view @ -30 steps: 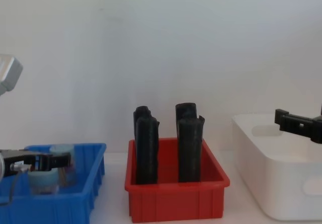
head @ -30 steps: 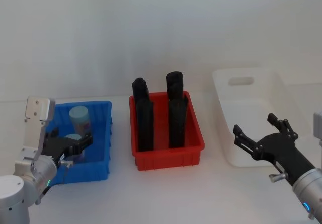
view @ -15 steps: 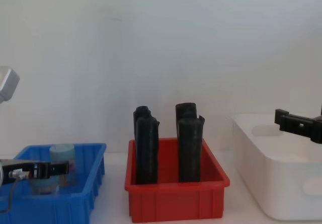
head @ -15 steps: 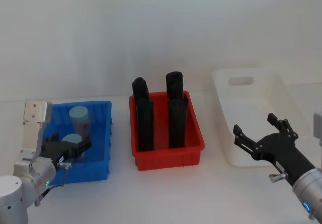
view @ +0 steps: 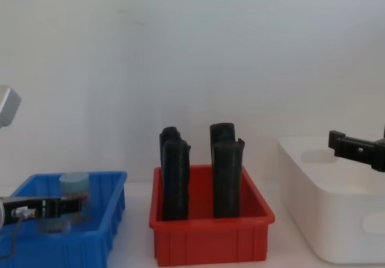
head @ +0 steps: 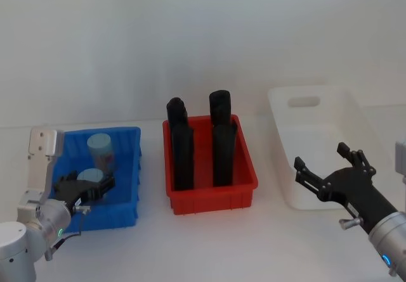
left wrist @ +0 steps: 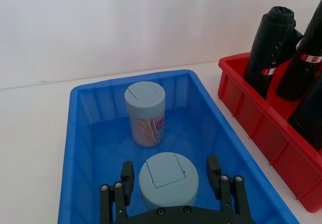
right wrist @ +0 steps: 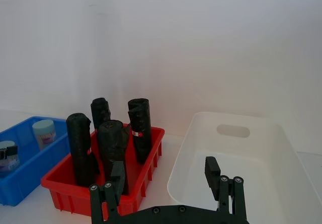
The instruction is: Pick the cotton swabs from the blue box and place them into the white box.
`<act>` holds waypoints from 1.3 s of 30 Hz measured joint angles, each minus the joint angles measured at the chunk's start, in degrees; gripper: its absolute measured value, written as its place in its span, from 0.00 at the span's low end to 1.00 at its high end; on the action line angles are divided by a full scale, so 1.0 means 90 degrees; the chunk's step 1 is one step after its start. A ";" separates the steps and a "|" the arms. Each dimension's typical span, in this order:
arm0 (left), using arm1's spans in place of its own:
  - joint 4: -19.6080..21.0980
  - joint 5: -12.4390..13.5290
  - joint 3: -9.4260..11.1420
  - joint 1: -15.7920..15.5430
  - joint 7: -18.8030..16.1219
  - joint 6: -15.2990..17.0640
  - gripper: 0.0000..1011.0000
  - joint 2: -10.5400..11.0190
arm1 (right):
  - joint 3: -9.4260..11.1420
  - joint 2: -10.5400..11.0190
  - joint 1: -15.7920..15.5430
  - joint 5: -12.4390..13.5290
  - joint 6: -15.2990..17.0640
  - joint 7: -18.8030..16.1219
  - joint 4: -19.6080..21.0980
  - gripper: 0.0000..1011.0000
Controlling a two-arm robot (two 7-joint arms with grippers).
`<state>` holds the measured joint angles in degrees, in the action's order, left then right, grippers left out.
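Observation:
Two cotton swabs jars stand in the blue box (head: 131,168). The far jar (head: 100,149) (left wrist: 145,113) stands free near the back wall. My left gripper (head: 89,185) (left wrist: 170,176) is down inside the box, open, with one finger on each side of the near jar (head: 92,175) (left wrist: 168,169) and a small gap to it on both sides. The white box (head: 322,160) (right wrist: 285,149) stands at the right. My right gripper (head: 321,157) (right wrist: 165,173) hangs open in front of it, holding nothing.
A red bin (head: 244,168) with several tall black upright rolls (head: 221,144) stands between the blue box and the white box. A plain white wall closes the back. Bare table lies in front of the bins.
My left gripper has sunk lower into the blue box, its fingers coming down around the near jar. The right arm and both jars have not moved.

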<state>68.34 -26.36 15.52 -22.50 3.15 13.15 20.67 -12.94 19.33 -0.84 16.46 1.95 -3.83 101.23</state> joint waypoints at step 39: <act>0.1287 0.0500 -0.0102 0.0137 0.0537 0.0444 0.66 0.0233 | 0.0000 0.0000 0.0000 0.0000 0.0000 0.0000 0.0000 0.99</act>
<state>79.93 -21.86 14.59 -21.27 7.98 17.15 22.76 -12.94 19.34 -0.84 16.47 1.95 -3.82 101.23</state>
